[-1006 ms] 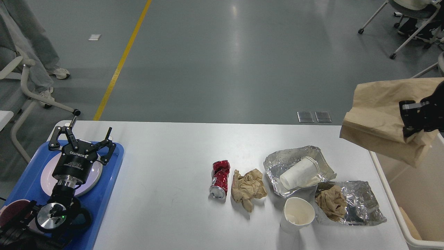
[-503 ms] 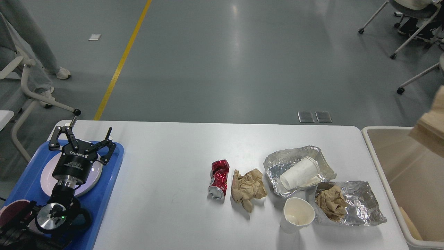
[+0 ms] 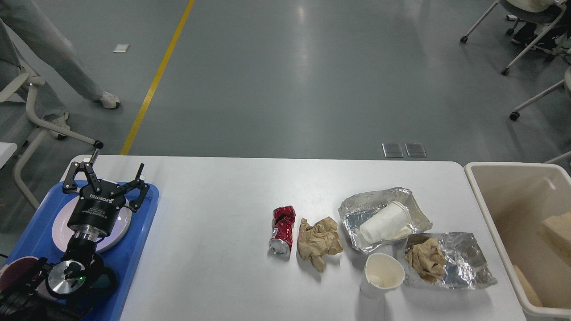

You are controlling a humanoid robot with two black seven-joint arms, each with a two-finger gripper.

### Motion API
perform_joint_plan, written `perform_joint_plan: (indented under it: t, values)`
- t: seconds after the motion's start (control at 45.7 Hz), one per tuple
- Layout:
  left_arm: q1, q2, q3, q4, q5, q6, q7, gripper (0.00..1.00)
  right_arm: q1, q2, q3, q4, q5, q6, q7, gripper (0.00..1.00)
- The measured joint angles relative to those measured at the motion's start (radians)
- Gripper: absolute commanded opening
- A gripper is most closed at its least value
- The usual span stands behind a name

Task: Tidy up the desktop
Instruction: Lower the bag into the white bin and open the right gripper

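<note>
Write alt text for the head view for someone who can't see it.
A white desktop holds litter: a crushed red can, crumpled brown paper, paper cups and foil wrappers. The robot's open left hand hovers over a blue tray; a beige bin stands at the right.

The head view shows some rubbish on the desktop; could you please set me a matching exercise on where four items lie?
Things:
1. red can
2. tipped cup
3. upright cup
4. white plate

Places:
A. on the blue tray
B. standing on the bare desktop
C. lying on foil
D. lying left of the loose brown paper

Pairs: 1-D, 2-C, 3-B, 4-A
</note>
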Motion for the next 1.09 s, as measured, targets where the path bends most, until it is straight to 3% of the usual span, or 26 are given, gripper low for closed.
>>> perform_joint_plan:
  t: [0.394, 0.678, 0.7, 0.81, 0.963, 1.094]
  values:
    - [0.000, 0.000, 0.000, 0.000, 0.000, 0.000, 0.000, 0.96, -0.413, 0.257, 0.165, -0.452, 0.004, -0.073, -0.008, 0.00]
    - [0.000, 0.000, 0.000, 0.000, 0.000, 0.000, 0.000, 0.96, -0.463, 0.297, 0.192, -0.490, 0.005, -0.103, -0.011, 0.00]
    - [0.000, 0.000, 0.000, 0.000, 0.000, 0.000, 0.000, 0.96, -0.463, 0.298, 0.192, -0.490, 0.005, -0.104, -0.011, 0.07]
    - [0.000, 0.000, 0.000, 0.000, 0.000, 0.000, 0.000, 0.96, -0.463, 0.300, 0.193, -0.490, 0.005, -0.121, -0.009, 1.00]
    - [0.000, 0.000, 0.000, 0.000, 0.000, 0.000, 0.000, 0.96, -0.463, 0.312, 0.193, -0.486, 0.009, -0.230, -0.001, 1.00]
    - [0.000, 0.000, 0.000, 0.000, 0.000, 0.000, 0.000, 0.96, -0.457, 0.321, 0.193, -0.477, 0.011, -0.252, 0.001, 1.00]
